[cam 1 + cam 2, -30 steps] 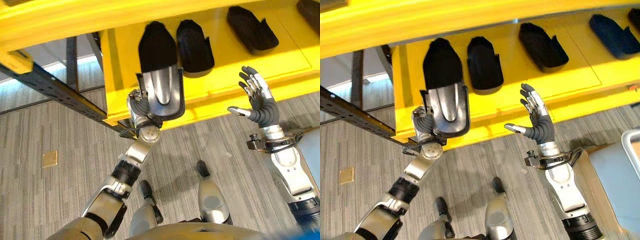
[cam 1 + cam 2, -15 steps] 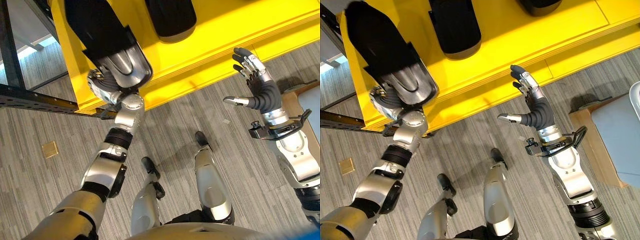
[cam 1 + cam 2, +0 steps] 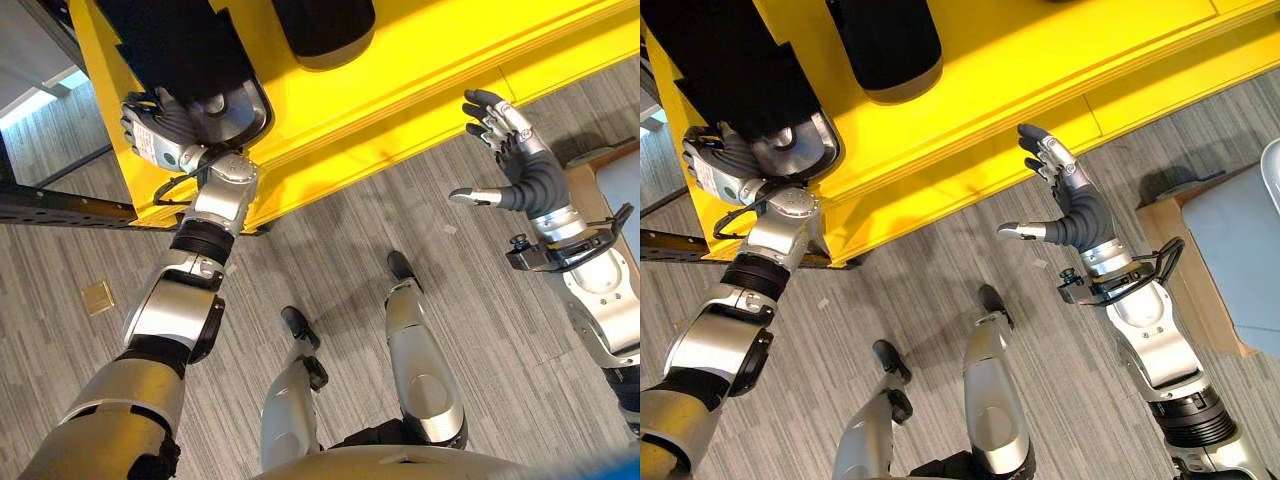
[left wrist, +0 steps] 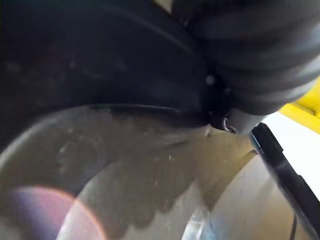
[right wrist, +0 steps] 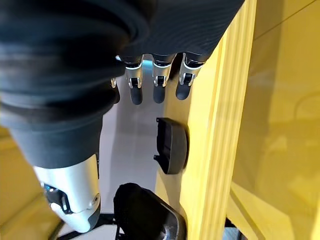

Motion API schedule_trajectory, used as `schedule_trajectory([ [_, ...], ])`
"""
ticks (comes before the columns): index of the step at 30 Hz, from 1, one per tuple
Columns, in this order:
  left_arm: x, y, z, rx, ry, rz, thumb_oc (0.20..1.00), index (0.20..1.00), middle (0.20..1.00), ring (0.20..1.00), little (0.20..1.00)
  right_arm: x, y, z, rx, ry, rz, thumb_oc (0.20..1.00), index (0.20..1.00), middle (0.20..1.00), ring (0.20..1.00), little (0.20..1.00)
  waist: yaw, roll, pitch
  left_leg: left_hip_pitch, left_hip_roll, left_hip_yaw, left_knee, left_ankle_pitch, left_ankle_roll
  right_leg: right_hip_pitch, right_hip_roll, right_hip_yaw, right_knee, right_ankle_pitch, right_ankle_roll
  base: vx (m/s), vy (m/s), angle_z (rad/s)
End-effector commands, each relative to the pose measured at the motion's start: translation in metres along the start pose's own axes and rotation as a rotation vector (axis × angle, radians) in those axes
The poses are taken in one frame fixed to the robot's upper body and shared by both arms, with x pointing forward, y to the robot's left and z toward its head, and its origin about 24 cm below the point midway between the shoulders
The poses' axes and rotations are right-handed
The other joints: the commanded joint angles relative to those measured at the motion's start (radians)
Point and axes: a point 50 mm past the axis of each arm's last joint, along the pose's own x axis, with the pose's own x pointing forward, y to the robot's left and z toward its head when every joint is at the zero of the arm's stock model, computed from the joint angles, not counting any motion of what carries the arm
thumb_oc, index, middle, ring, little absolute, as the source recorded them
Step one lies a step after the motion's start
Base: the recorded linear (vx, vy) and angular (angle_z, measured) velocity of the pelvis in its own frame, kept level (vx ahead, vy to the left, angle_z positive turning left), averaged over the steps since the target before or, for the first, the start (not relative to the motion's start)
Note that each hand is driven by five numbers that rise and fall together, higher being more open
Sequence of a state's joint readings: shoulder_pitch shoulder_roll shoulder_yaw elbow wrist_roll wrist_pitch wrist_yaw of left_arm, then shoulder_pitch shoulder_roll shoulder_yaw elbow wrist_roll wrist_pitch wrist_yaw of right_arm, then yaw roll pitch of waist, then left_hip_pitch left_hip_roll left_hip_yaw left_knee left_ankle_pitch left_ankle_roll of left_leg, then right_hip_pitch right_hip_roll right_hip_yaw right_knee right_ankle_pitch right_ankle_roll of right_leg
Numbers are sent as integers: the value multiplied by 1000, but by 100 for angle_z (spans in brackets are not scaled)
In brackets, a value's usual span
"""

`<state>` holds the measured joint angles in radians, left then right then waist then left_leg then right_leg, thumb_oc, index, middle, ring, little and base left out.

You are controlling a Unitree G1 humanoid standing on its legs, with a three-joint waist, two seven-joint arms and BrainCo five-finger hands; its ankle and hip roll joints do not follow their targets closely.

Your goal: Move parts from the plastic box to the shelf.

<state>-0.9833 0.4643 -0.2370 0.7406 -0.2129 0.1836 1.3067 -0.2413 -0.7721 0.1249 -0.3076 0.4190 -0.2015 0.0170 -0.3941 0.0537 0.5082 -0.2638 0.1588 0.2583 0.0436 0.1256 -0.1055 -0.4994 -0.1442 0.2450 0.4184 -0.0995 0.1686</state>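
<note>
- Carpet (image 3: 480, 330), grey and striped, lies under the yellow shelf (image 3: 400, 70); you can see a small tan square (image 3: 99, 297) on it far left, and a dark perforated rail (image 3: 60, 205) running under the shelf's left corner.
- Left hand (image 3: 160, 130) has its fingers curled round the near end of a part (image 3: 185, 55) held over the shelf's left end: black shell, shiny silver inside at the near end.
- Second black part (image 3: 320, 25) sits on the shelf just to its right, apart from it.
- Right hand (image 3: 510, 165) hangs off the shelf's near edge, fingers spread wide, holding nothing.
- Pale box (image 3: 1240, 270) on a wooden stand shows at far right.
</note>
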Motion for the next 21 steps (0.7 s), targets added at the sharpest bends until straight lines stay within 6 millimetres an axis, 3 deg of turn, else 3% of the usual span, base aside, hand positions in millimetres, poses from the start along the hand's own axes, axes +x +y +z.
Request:
schedule_trajectory([
  [1, 51, 29, 14, 73, -165, 156, 200, 200, 200, 200, 200, 4, -11, 15, 32, -109, -61, 1000, 1000, 1000, 1000, 1000, -33, -75, -49, -16, 5, 11, 187, -204, 0, 34, 64, -67, -103, 15, -93, 159, 194, -2],
  [12, 84, 47, 10, 239, -153, 205, 200, 200, 200, 200, 200, 0, -17, 10, 8, -84, -43, 1000, 1000, 1000, 1000, 1000, -41, -92, -39, -58, -1, 24, 315, -276, 16, 46, 47, -34, -129, 41, -74, 40, 68, 1],
  [16, 96, 56, 17, 361, -210, 236, 200, 200, 200, 200, 200, -1, -23, 10, 3, -80, -55, 1000, 1000, 1000, 1000, 1000, -43, -100, -37, -76, 1, 27, 355, -291, 21, 44, 48, -23, -132, 51, -69, 37, 42, -1],
  [21, 103, 56, 27, 354, -202, 210, 200, 200, 200, 200, 200, -1, -26, 8, 13, -75, -64, 1000, 1000, 1000, 1000, 1000, -45, -112, -26, -109, 1, 26, 418, -325, 36, 39, 49, -10, -118, 52, -62, 36, 25, -3],
])
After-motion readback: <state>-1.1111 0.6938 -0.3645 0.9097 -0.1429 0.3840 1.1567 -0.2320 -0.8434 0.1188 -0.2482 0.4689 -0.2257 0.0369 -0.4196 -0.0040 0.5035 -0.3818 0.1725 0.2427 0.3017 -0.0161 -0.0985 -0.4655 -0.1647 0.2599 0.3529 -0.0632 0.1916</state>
